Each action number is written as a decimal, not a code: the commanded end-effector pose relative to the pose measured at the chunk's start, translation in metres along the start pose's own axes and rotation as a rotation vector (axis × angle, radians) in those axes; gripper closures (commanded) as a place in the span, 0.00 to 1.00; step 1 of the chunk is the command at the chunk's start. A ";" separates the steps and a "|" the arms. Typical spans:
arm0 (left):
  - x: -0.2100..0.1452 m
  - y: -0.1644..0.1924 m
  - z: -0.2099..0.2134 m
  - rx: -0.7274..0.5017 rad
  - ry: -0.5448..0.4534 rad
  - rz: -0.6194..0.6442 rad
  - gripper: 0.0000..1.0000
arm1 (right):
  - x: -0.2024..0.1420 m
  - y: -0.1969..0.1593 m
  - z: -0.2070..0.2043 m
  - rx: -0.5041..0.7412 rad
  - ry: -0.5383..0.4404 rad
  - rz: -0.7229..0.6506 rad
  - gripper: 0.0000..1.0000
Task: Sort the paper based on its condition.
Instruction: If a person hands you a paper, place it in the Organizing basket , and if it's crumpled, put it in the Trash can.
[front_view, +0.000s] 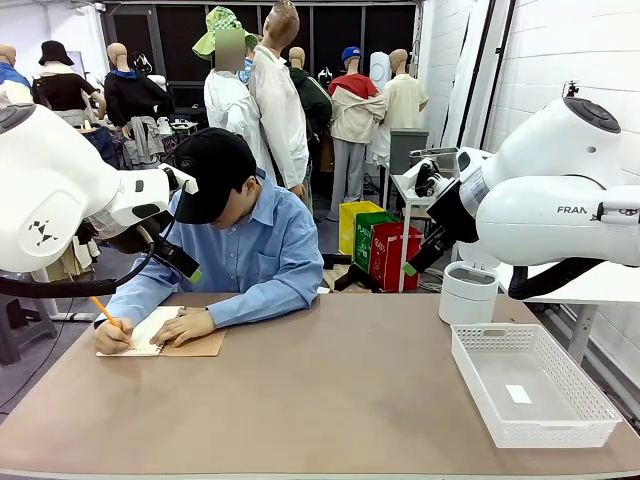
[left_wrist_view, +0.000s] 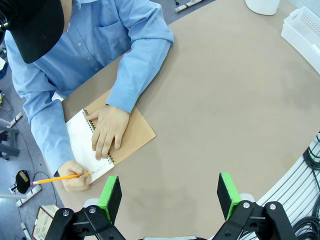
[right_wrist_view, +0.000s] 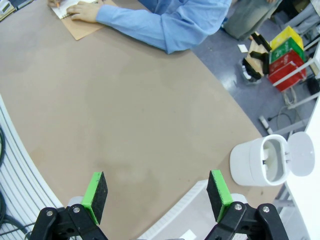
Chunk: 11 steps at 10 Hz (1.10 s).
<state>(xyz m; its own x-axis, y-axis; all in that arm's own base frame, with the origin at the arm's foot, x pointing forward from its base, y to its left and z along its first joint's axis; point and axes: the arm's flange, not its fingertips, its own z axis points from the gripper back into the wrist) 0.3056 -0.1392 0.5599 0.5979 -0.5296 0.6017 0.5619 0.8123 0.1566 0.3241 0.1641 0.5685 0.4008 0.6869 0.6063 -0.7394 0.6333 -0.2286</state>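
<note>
Apart from a small white scrap in the basket, the only paper (left_wrist_view: 79, 135) is a page in the notebook (left_wrist_view: 137, 131) at the bench's far left corner, pinned flat by the person's hand (left_wrist_view: 107, 131) for writing. The left end effector (left_wrist_view: 169, 196) and right end effector (right_wrist_view: 157, 194) hover high with fingers apart, probably so a sheet can be taken.

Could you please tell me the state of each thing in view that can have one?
Notebook: open, being written in.
Pencil: held in a hand, tip on the page.
Bin: lid open.
Basket: one small white scrap inside.
Left gripper: open, holding nothing.
Right gripper: open, holding nothing.
</note>
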 end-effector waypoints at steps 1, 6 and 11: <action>0.000 0.000 0.000 0.001 -0.002 0.000 0.00 | 0.000 0.001 0.000 0.002 -0.001 0.002 0.00; 0.000 0.000 0.000 0.001 -0.002 0.000 0.00 | 0.000 0.001 0.000 0.002 -0.001 0.002 0.00; 0.000 0.000 0.000 0.001 -0.002 0.000 0.00 | 0.000 0.001 0.000 0.002 -0.001 0.002 0.00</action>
<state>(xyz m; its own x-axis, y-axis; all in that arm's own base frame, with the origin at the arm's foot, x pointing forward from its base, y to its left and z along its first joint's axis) 0.3056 -0.1392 0.5599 0.5979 -0.5296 0.6017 0.5619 0.8123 0.1566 0.3241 0.1641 0.5685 0.4008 0.6869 0.6063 -0.7394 0.6332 -0.2286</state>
